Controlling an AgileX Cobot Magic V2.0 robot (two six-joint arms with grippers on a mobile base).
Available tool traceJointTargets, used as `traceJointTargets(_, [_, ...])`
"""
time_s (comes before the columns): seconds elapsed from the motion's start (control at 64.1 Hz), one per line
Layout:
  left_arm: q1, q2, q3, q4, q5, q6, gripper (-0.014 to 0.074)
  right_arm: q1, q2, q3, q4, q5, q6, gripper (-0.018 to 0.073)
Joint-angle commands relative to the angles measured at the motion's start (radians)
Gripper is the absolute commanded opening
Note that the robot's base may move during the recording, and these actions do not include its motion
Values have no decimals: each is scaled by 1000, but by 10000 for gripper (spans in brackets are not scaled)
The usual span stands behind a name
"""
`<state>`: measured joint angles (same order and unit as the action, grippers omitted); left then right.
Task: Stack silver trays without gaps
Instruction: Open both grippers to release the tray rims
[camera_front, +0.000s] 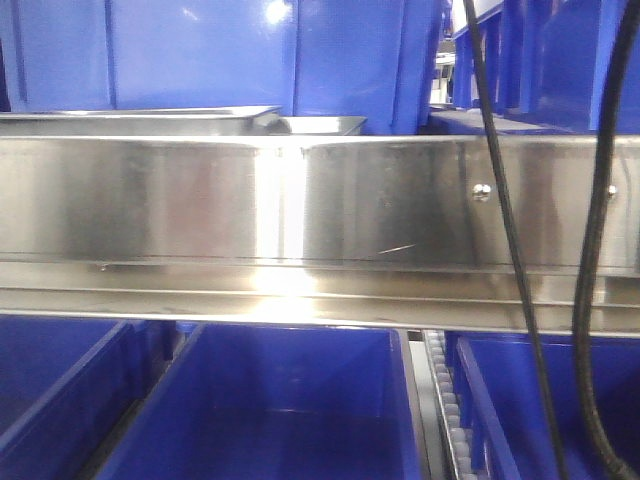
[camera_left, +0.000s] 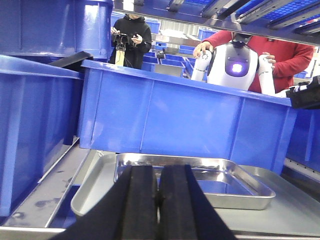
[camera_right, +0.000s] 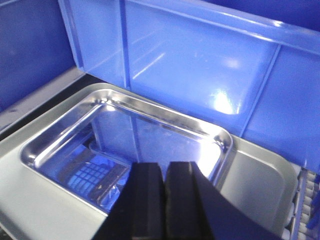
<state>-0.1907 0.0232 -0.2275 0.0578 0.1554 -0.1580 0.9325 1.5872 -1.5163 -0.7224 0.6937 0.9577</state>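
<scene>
A mirror-shiny silver tray (camera_right: 125, 145) lies inside a larger, duller silver tray (camera_right: 260, 175), set toward its far left corner. In the left wrist view the shiny tray (camera_left: 220, 182) sits on the wider tray (camera_left: 92, 187), with its rim standing above it. In the front view only the tray rims (camera_front: 150, 115) (camera_front: 325, 124) show above the steel rail. My left gripper (camera_left: 159, 172) is shut and empty, just in front of the shiny tray's near rim. My right gripper (camera_right: 164, 167) is shut and empty, above the shiny tray's near right part.
Tall blue bins (camera_left: 185, 120) (camera_right: 200, 65) stand close behind the trays, and another (camera_left: 30, 125) to the left. A broad steel rail (camera_front: 300, 200) with two screw heads crosses the front view. Open blue bins (camera_front: 270, 410) lie below it. Black cables (camera_front: 595, 250) hang at right. People and a white robot (camera_left: 235, 65) stand behind.
</scene>
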Motion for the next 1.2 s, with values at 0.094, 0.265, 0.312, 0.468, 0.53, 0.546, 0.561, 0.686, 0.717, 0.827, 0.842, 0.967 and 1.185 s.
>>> traceJointTargets(0.094, [-6, -5, -3, -1, -16, 1, -6, 46, -101, 47, -19, -93, -87, -84])
traceJointTargets(0.265, [-6, -5, -3, -1, -16, 1, -6, 81, -300, 252, -17, -262, -115, -84])
traceJointTargets(0.312, [-6, -5, -3, -1, -16, 1, -6, 81, -356, 322, -17, -313, -115, -84])
traceJointTargets(0.468, [-6, -5, -3, -1, -16, 1, -6, 74, -596, 607, -16, -495, -115, -84])
traceJointTargets(0.53, [-6, -5, -3, -1, -16, 1, -6, 55, -688, 722, -16, -579, -115, -84])
traceJointTargets(0.546, [-6, -5, -3, -1, -16, 1, -6, 48, -718, 754, -16, -597, -115, -84])
traceJointTargets(0.561, [-6, -5, -3, -1, -16, 1, -6, 37, -738, 775, -16, -622, -115, -84])
traceJointTargets(0.686, [-6, -5, -3, -1, -16, 1, -6, -80, -929, 952, -4, -752, -112, -84])
traceJointTargets(0.717, [-6, -5, -3, -1, -16, 1, -6, -113, -976, 987, 0, -766, -112, -84])
traceJointTargets(0.827, [-6, -5, -3, -1, -16, 1, -6, -217, -1121, 1078, 2, -780, -104, -84])
traceJointTargets(0.842, [-6, -5, -3, -1, -16, 1, -6, -236, -1136, 1092, 2, -785, -104, -84])
traceJointTargets(0.967, [-6, -5, -3, -1, -16, 1, -6, -357, -1272, 1176, 2, -818, -94, -84])
traceJointTargets(1.185, [-6, -5, -3, -1, -16, 1, -6, -560, -1453, 1303, 4, -846, -85, -84])
